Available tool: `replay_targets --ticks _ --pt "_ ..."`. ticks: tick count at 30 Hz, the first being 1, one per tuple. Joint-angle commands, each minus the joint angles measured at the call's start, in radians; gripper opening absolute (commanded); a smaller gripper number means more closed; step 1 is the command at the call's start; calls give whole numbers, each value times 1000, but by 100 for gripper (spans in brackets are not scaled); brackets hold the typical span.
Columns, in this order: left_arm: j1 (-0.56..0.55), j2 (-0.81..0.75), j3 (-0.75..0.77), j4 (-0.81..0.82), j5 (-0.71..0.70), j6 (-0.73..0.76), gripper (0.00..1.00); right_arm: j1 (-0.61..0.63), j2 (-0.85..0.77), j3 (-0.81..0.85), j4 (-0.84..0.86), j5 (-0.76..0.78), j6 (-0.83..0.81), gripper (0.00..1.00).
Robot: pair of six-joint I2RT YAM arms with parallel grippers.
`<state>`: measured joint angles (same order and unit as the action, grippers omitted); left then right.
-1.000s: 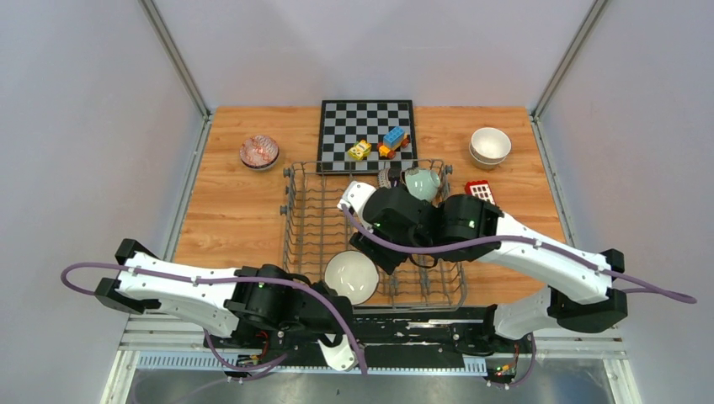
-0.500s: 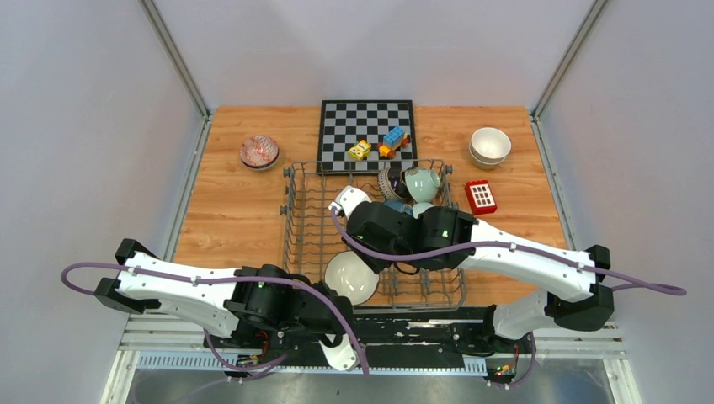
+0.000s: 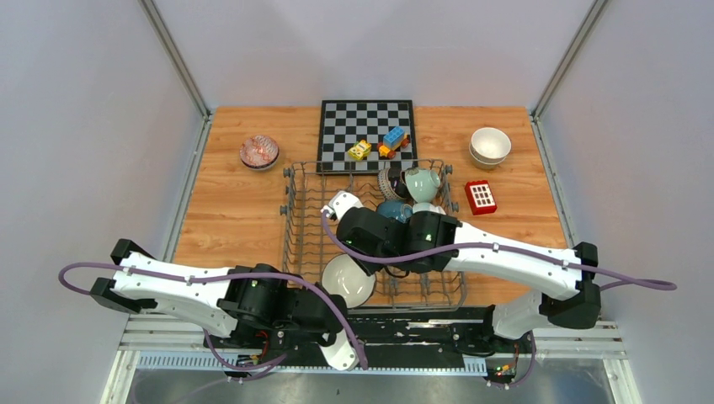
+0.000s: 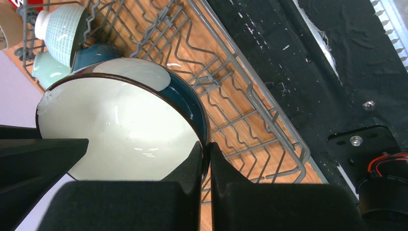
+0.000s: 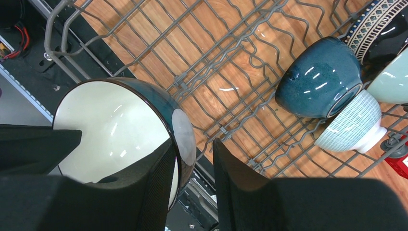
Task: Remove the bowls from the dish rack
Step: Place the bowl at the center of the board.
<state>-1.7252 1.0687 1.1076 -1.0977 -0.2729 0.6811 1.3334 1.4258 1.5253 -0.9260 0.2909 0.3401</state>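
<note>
While the left hand (image 4: 206, 147) clamps the rim of the teal bowl (image 4: 120, 134), at the near end of the dish rack (image 3: 291, 220), right hand (image 5: 194, 144) part open, fingers (image 5: 144, 192) straddling that rim.

Left arm (image 3: 164, 290) and right arm (image 3: 522, 263): white, black joints (image 3: 269, 307), green LEDs (image 3: 426, 236). Purple cable (image 3: 627, 281) runs along each. Left gripper (image 4: 206, 147), right gripper (image 5: 195, 149): matte black.

Top view: right arm (image 3: 505, 257) covered the dish rack (image 3: 292, 220) centre, contents beneath unseen | large bowl (image 3: 345, 282) rim partly lost under that arm | right wrist view: dark-patterned bowl (image 5: 380, 24), pale mint bowl (image 5: 392, 79), red item (image 5: 398, 166) were cut by frame edge | left wrist view: left pincer (image 4: 206, 149) masked large bowl's lower rim | toy blocks (image 3: 393, 139) too small to identify
</note>
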Motion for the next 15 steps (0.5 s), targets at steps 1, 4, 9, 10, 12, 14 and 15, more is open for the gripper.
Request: replay_targets --ticks 1,4,9,10,12,14,15 --pt "-10 -23 5 50 -4 -11 0 18 25 -4 -10 14 5 36" --pt "-11 -18 16 48 2 -17 0 18 37 -4 -22 30 -2 33" --pt "-10 -22 17 55 -1 -35 0 17 41 -5 -38 54 -12 19" --pt "-10 -22 16 61 -9 -45 0 18 42 -2 -38 50 -14 14" --pt "-10 -23 15 67 -22 -62 0 18 42 3 -39 45 -19 1" --pt "-10 -23 15 73 -29 -75 0 18 44 7 -40 46 -23 0" --pt "-10 -24 17 75 -37 -80 0 17 44 9 -42 46 -25 0"
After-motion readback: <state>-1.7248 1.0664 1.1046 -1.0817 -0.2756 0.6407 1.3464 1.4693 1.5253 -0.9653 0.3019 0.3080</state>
